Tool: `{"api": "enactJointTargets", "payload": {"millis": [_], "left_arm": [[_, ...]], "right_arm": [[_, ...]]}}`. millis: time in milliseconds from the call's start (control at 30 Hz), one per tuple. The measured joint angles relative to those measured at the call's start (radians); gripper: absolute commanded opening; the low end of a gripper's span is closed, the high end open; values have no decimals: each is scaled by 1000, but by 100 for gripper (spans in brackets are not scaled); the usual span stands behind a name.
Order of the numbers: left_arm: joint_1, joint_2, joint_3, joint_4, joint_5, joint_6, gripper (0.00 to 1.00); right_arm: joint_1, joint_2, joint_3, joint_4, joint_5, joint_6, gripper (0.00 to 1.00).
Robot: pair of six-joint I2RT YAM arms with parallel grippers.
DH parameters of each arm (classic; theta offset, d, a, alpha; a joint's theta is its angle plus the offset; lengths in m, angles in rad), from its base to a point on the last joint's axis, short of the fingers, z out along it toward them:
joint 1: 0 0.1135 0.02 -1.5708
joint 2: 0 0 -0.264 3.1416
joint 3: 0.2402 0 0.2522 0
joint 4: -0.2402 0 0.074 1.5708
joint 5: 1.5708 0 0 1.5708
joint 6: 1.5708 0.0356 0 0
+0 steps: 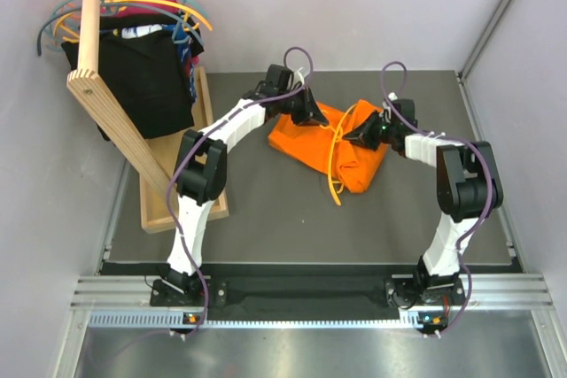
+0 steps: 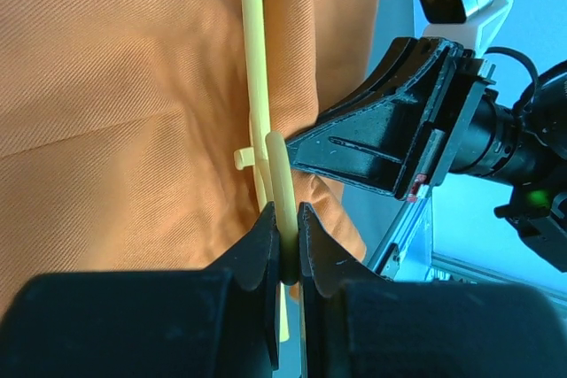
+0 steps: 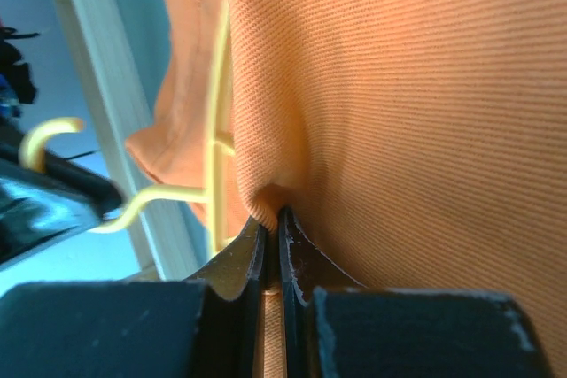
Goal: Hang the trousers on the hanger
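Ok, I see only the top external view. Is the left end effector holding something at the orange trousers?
Observer: Yes, the left wrist view shows the left end effector shut on a thin curved part of the yellow hanger.
Operator: And the right one, cloth or hanger?
Observer: Cloth only. The right end effector pinches a small fold of the trousers; the hanger runs beside it.
Operator: Is the hook covered?
Observer: No, in the right wrist view the hook sticks out past the cloth edge.

1. At the table's (image 1: 266,219) middle: trousers (image 1: 306,143), between left gripper (image 1: 310,116) behind-left and right gripper (image 1: 361,136) at right.
2. Across them: hanger (image 1: 336,179), one end past their near edge.
3. Far left, well apart: rack (image 1: 106,104).
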Motion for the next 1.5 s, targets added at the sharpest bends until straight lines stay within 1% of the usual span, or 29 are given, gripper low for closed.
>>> {"api": "enactJointTargets", "payload": {"millis": [200,333,433,700,733,800,867,900,967,1033,1067,1167,1333,1500], "left_arm": [[-10,0,62,-22,10,0,0],[-21,0,113,-72,7,8,0],[-26,0,123,-78,7,-2,0],[-55,0,116,-51,-12,-60,0],[-58,0,115,-46,-12,-72,0],[-60,1,115,-39,-12,-88,0],[-59,2,115,-37,-13,-97,0],[-58,2,115,-38,-13,-98,0],[-57,2,115,-42,-13,-98,0],[-57,2,110,-48,-13,-94,0],[-56,2,105,-48,-14,-92,0],[-52,0,93,-53,-12,-83,0],[-55,-13,93,-84,7,-68,0],[-62,-13,119,-152,1,-28,0]], "right_arm": [[16,15,-2,-28,43,-50,0],[21,14,-2,-29,49,-82,0],[27,15,6,-32,60,-91,0],[70,49,69,-39,156,-32,1],[71,53,65,-32,161,-19,2],[74,60,58,-12,156,3,13],[75,71,51,8,145,14,27],[75,72,43,14,141,18,36],[74,70,8,44,133,25,40],[71,65,0,40,121,18,47],[68,60,1,27,117,10,52],[58,27,11,-59,122,-27,60],[54,-44,30,-232,164,-106,62],[46,-128,32,-374,185,-184,64]]}}
